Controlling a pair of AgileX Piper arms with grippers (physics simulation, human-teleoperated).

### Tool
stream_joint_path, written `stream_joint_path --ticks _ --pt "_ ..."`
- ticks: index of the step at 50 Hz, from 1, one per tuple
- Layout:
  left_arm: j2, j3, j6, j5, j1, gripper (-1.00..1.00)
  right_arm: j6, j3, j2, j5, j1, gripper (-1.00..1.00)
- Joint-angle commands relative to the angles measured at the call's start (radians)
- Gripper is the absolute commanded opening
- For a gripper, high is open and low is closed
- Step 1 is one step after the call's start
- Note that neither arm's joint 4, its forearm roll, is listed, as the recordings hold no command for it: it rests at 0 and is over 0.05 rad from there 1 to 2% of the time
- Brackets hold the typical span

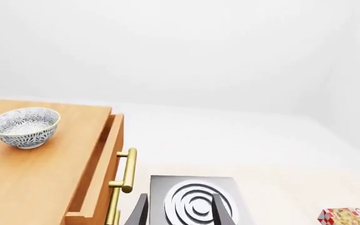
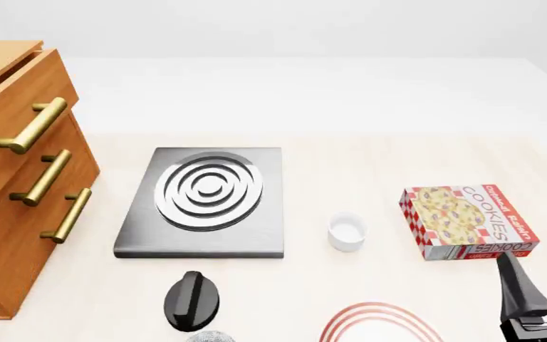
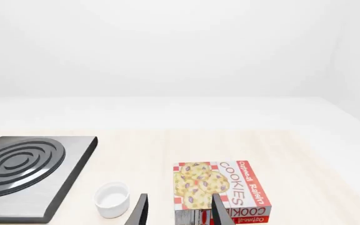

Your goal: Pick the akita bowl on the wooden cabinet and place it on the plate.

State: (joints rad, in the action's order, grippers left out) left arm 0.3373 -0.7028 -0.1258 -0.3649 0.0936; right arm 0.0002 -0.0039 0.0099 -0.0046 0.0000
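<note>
The bowl sits upright on top of the wooden cabinet, well back from its drawer edge. The plate lies at the tabletop's near edge, only partly in view. Both the left end effector and the right end effector are open and hold nothing.

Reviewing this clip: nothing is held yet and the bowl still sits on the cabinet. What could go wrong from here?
1. The akita bowl sits high on the wooden cabinet, so the left gripper, open and back from the steel hob, might clip the cabinet edge or brass handles while rising.
2. The plate is barely in the front view, so placement may be hard to judge.
3. The white cup stands near the plate and could get knocked.
</note>
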Motion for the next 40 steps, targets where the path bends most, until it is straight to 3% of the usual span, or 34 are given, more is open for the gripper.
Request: stream_joint_path --ticks 1,9,25,38,40 --pt "0.075 -0.102 -0.070 -0.028 -0.032 1.00 0.000 0.000 0.000 0.000 0.000 1.00" --pt "0.130 -0.164 -0.130 -0.046 -0.064 1.00 0.000 0.000 0.000 0.000 0.000 1.00" --pt "0.139 -0.265 -0.182 -0.069 -0.197 1.00 0.000 0.000 0.000 0.000 0.000 1.00" --pt "0.159 -0.334 -0.185 -0.086 -0.244 1.00 0.000 0.000 0.000 0.000 0.000 1.00" --pt "0.186 -0.349 -0.220 -0.088 -0.289 1.00 0.000 0.000 0.000 0.000 0.000 1.00"
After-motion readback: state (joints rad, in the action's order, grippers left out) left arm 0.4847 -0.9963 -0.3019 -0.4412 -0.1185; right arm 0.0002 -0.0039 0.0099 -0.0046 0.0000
